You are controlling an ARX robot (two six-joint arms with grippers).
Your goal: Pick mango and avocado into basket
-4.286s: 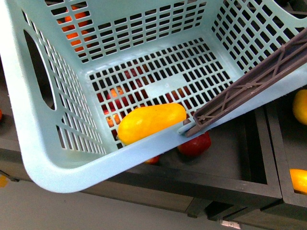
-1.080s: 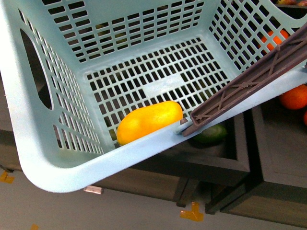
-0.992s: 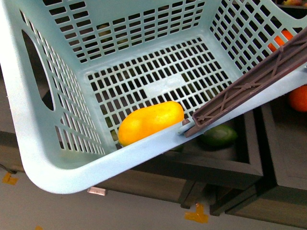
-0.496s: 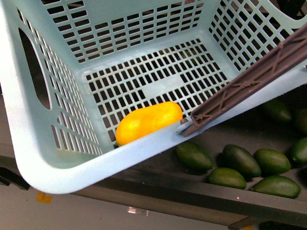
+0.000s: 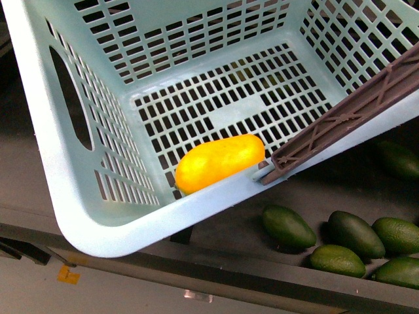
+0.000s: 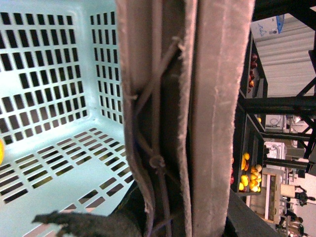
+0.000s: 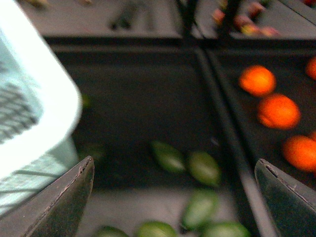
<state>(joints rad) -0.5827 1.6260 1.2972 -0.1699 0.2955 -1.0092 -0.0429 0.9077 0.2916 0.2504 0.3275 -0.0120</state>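
The yellow-orange mango [image 5: 219, 162] lies on the slotted floor of the light teal basket [image 5: 98, 222], against its near wall. The brown-grey handle [image 5: 353, 111] slants across the basket's right side. Up close in the left wrist view, that handle [image 6: 197, 118] fills the middle, and my left gripper is shut on it, its fingers hidden. Several dark green avocados [image 5: 287, 226] lie in a dark bin below the basket's right corner. In the blurred right wrist view my right gripper [image 7: 175, 197] hangs open above avocados [image 7: 202, 168], with nothing between its fingers.
Round orange fruits [image 7: 276, 111] fill the bin beside the avocados, past a dark divider [image 7: 222, 128]. The basket's pale corner [image 7: 34, 123] shows beside the right gripper. A grey floor with yellow tape marks [image 5: 69, 275] lies below the shelf's front edge.
The view has slid along the shelf: bins with red and orange fruit gave way to the avocado bin. The mango keeps its place in the basket, which has shifted slightly right in view.
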